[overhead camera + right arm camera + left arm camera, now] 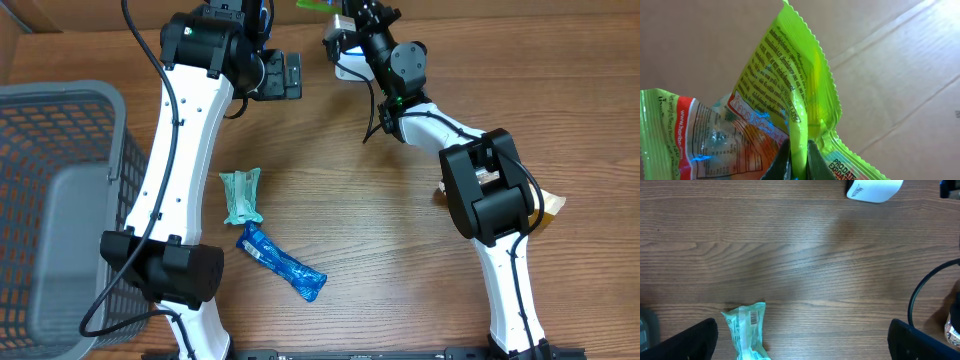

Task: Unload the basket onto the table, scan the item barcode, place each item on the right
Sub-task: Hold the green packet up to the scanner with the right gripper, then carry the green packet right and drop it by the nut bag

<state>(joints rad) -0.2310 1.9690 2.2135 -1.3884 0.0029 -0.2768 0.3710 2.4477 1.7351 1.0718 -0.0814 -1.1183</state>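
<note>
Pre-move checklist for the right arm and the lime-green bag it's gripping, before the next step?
1. Right pincer shut on the lime-green crinkled plastic snack bag: ok.
2. Bag's barcode exposed: cannot tell; only text and a nutrition table show.
3. White rounded plastic device, probably the scanner, in view: ok.
4. Left pincer open, empty: ok.
5. Mint-green plastic packet lying clear of both pincers: ok.

You get even, fairly bright light over the desk [380, 240], with only soft shadows. In your right wrist view the green packet [790, 75] glows translucent, its near print slightly blurred; the left jaws look soft-edged.
</note>
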